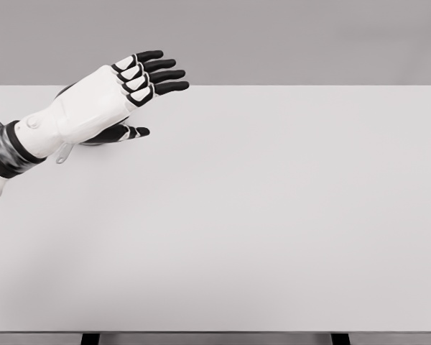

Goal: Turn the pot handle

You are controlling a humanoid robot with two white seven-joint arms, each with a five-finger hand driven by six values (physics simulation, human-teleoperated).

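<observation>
Scanning the white surface [273, 230] from the head view, we find the pot at the far left, mostly hidden, with its handle and a bit of dark rim peeking out. Our left hand [122, 90] shows, its arm entering from the left edge and reaching toward the far left corner. Fingers [161, 75] extended and held close side by side, pointing toward the right edge; thumb [129, 132] tucked beneath the palm, just above the surface. It holds nothing. A small pale sliver peeks out under the wrist; it is the handle of the pot hidden behind the hand. Right arm out of view.

Judgement: the pot lies below the hand, and the handle points toward the near edge and a little left. The pot is mostly concealed beneath the left hand, making that hand the nearer.
</observation>
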